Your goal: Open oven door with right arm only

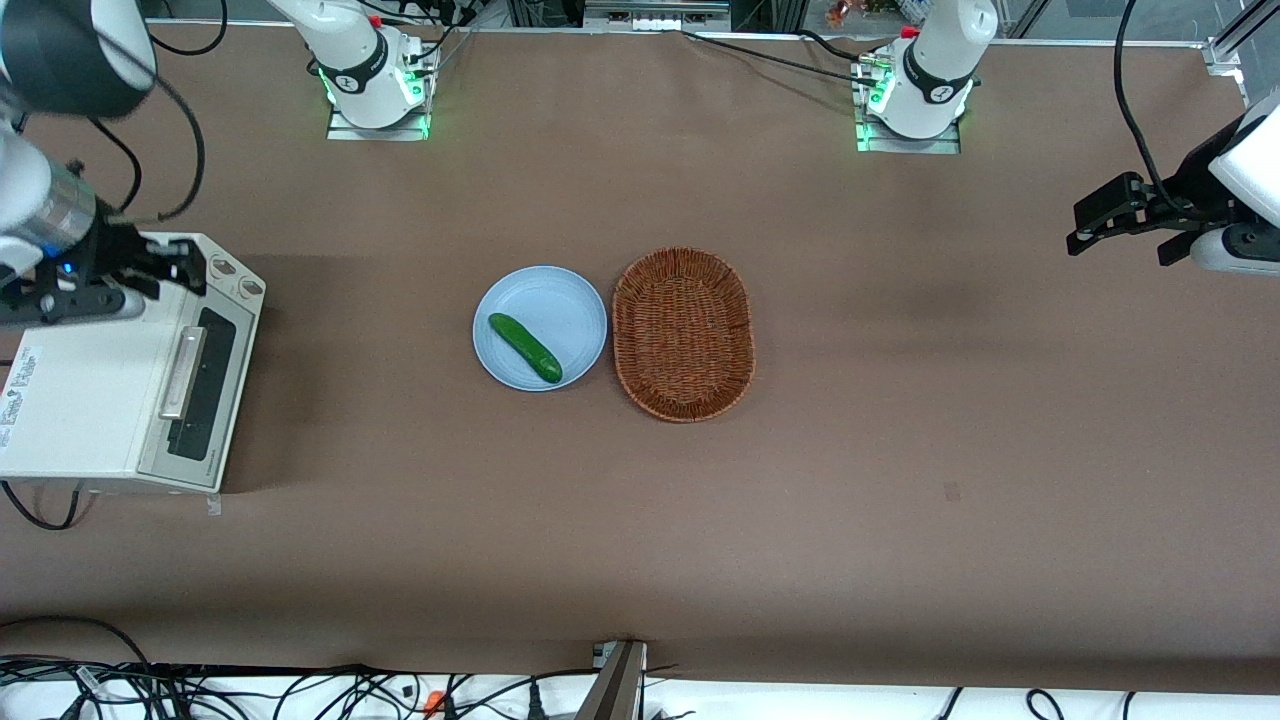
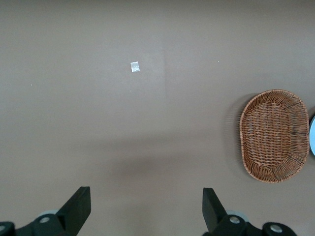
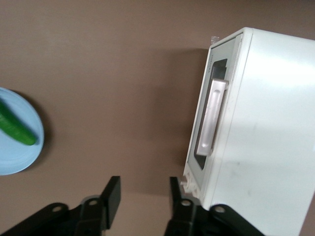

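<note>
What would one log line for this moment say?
door: closed | pincer: open, above oven's knob end, off handle | cucumber: on plate | basket: beside plate

Right arm [image 1: 40, 215] held high, wrist level, hand [image 3: 142, 196] fingers parted, holding nothing
</note>
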Tool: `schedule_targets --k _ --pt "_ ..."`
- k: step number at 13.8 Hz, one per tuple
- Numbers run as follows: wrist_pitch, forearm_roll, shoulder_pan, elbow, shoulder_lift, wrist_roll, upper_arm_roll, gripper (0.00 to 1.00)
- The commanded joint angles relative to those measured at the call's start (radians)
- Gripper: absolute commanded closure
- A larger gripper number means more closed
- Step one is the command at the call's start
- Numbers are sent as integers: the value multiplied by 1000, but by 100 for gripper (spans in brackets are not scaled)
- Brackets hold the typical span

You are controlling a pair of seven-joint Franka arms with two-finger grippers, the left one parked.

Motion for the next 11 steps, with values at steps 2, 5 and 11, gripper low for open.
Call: schedule_targets --k 2,5,11 --pt "152 -12 -33 -4 145 -54 -37 100" --pt "226 -51 -42 -5 208 -54 -44 100" --pt "313 -55 -53 -57 222 -91 -73 100"
